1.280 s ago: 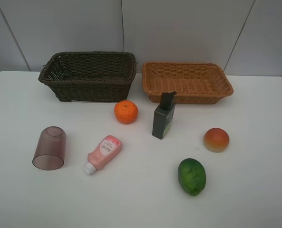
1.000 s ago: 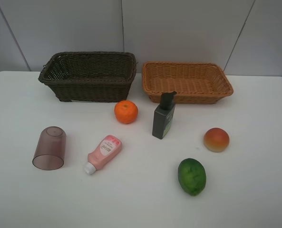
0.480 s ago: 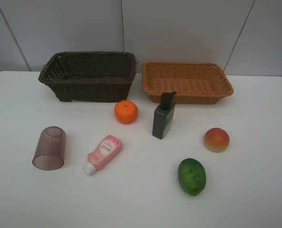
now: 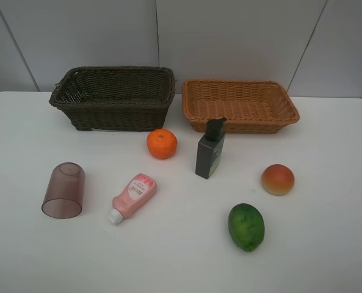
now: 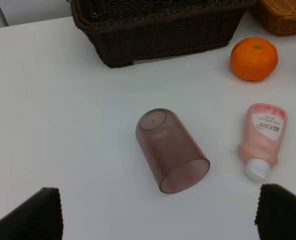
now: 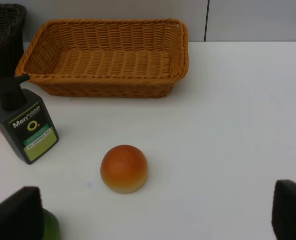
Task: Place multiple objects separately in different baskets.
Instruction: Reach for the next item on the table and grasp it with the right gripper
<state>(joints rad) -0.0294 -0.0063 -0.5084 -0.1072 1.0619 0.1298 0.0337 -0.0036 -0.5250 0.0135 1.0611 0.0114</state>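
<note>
On a white table [image 4: 168,268], we find six objects lying outside two wicker baskets, and neither gripper holds any of them. Closest to us, the left gripper [image 5: 157,217] hangs above the table with its jaws spread wide, the cup and the pink bottle on the table ahead of it. The right gripper [image 6: 152,215] is spread just as wide, with the peach ahead of it. Reading from the table's middle in the high view, a green fruit [image 4: 246,227] rests alone at 5 o'clock, nearest the front edge. At 9 o'clock a mauve cup [image 4: 63,190] lies on its side, its open mouth turned towards the near edge. Near the cup's 3 o'clock a pink bottle [image 4: 132,196] lies flat, its white cap pointing to 7 o'clock. A peach [image 4: 278,179] sits at 3 o'clock from the middle, apart from the fruit. Farther back, a dark green bottle [image 4: 210,152] stands upright under its black cap, and an orange [image 4: 162,143] sits near its 9 o'clock, not touching it. Along the far edge the dark brown basket [image 4: 119,116] stands at 11 o'clock and the light orange-brown basket [image 4: 242,126] at 1 o'clock. They stand side by side and close together, but we cannot tell whether they touch.
</note>
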